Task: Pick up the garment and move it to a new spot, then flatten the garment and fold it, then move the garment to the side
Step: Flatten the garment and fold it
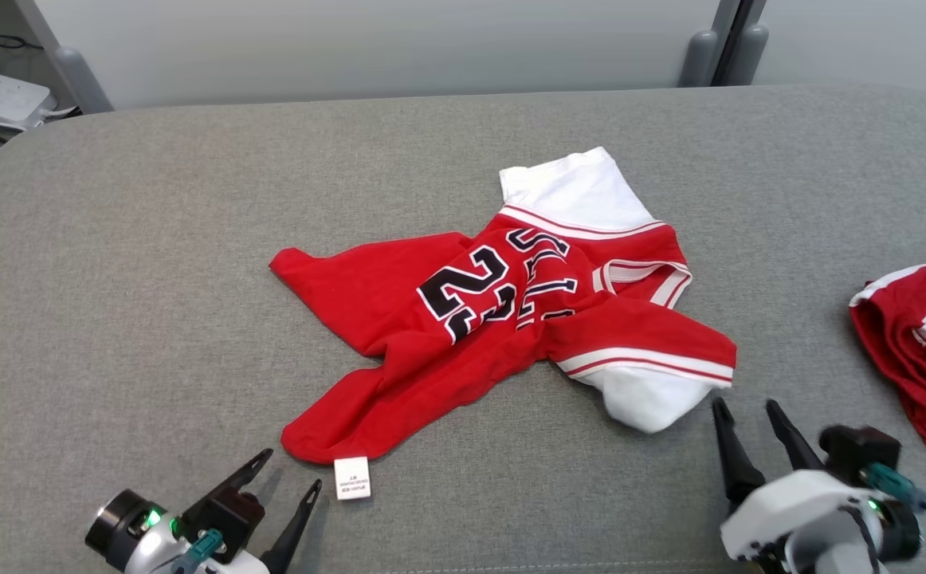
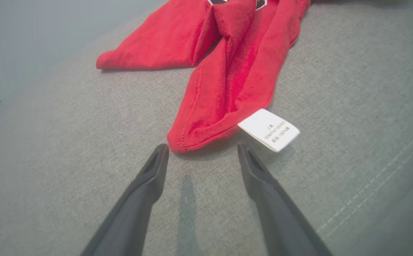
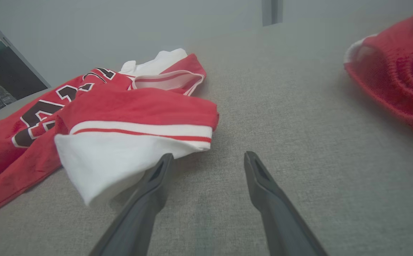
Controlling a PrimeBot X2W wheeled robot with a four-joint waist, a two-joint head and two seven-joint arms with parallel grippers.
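The garment (image 1: 479,319) is a red jersey with white sleeves and black numbers, lying crumpled in the middle of the grey cushion (image 1: 152,239). Its white care label (image 1: 352,477) lies flat at the near hem corner. My left gripper (image 1: 291,469) stands open just in front of that corner, holding nothing; in the left wrist view the hem (image 2: 192,138) and label (image 2: 268,129) lie just past my left gripper (image 2: 203,151). My right gripper (image 1: 745,408) is open beside the near white sleeve (image 3: 100,160), its left finger (image 3: 156,177) close to the cloth, my right gripper (image 3: 208,158) empty.
A second red and white garment (image 1: 921,351) lies bunched at the cushion's right edge, also in the right wrist view (image 3: 395,74). Behind the cushion runs a pale wall with grey posts (image 1: 722,48). Cables and a white box (image 1: 1,100) sit at the far left.
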